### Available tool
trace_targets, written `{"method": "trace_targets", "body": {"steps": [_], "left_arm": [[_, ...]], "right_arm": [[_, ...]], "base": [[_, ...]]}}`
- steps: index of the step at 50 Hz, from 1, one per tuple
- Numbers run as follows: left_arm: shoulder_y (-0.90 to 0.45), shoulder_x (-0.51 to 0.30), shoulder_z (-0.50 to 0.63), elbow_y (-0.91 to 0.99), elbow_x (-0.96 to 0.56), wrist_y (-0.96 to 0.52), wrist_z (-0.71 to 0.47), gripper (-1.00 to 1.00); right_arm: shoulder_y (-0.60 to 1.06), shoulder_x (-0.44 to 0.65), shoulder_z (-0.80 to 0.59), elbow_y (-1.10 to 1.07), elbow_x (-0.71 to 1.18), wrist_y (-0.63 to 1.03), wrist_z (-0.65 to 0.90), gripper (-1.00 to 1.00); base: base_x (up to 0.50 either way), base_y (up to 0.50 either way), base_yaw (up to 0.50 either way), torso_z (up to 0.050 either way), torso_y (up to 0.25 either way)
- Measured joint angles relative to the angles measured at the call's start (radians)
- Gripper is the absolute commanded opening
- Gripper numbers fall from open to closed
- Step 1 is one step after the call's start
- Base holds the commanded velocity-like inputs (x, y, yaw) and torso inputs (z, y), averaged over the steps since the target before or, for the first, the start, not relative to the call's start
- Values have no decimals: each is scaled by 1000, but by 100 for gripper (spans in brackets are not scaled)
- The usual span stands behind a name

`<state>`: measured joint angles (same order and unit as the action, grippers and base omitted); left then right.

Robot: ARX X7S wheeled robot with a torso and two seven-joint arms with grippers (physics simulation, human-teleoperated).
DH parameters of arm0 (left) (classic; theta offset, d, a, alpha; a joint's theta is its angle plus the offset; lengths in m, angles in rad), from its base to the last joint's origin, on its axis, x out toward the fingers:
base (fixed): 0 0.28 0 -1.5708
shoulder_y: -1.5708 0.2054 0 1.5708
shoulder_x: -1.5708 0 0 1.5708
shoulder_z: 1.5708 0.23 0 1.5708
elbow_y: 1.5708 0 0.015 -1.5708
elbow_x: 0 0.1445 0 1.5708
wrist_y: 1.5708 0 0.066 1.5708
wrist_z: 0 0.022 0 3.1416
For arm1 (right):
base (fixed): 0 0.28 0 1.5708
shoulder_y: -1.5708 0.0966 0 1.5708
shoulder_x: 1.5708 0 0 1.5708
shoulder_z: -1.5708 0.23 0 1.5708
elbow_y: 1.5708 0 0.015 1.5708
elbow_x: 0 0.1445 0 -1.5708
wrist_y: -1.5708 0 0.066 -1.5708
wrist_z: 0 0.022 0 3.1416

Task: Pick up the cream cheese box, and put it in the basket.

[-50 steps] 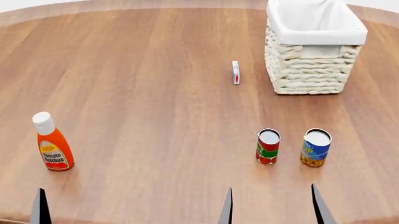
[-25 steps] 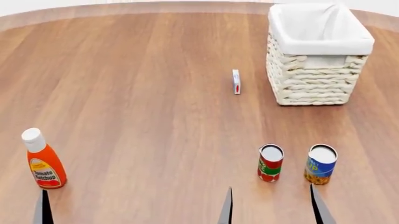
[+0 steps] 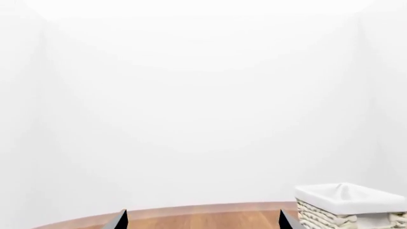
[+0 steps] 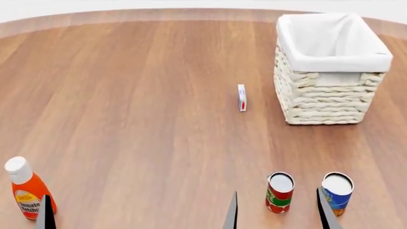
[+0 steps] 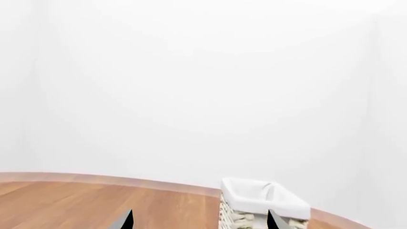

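Note:
The cream cheese box (image 4: 241, 98), small, thin and white with a red mark, stands on edge on the wooden table, a short way left of the basket (image 4: 334, 65). That basket is cream wicker with a white cloth lining and looks empty. It also shows in the left wrist view as the basket (image 3: 346, 199) and in the right wrist view as the basket (image 5: 254, 190). My left gripper (image 3: 203, 213) and right gripper (image 5: 200, 213) are both open, holding nothing, low at the near edge and far from the box.
A tomato ketchup bottle (image 4: 26, 194) stands near left, by one left finger (image 4: 45, 212). A red can (image 4: 279, 192) and a blue can (image 4: 337, 192) stand near right, between and beside the right fingers (image 4: 232, 213). The table's far edge (image 4: 159, 10) curves behind.
The head view has shifted, so the bottle, cans, box and basket all sit lower in the frame. Nothing has moved on the table. Both grippers stay open at the bottom edge.

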<state>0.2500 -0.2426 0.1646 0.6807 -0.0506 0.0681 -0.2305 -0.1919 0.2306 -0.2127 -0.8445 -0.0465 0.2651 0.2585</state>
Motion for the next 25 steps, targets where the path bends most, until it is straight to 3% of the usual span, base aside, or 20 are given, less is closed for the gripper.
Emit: {"method": "trace_targets", "body": {"steps": [25], "left_arm": [[-1,-14,2,5,-9,0,-17,100]], "right_arm": [[7,22,-11,8,10,1,25,100]], "base": [[225,0,0,0,0]]}}
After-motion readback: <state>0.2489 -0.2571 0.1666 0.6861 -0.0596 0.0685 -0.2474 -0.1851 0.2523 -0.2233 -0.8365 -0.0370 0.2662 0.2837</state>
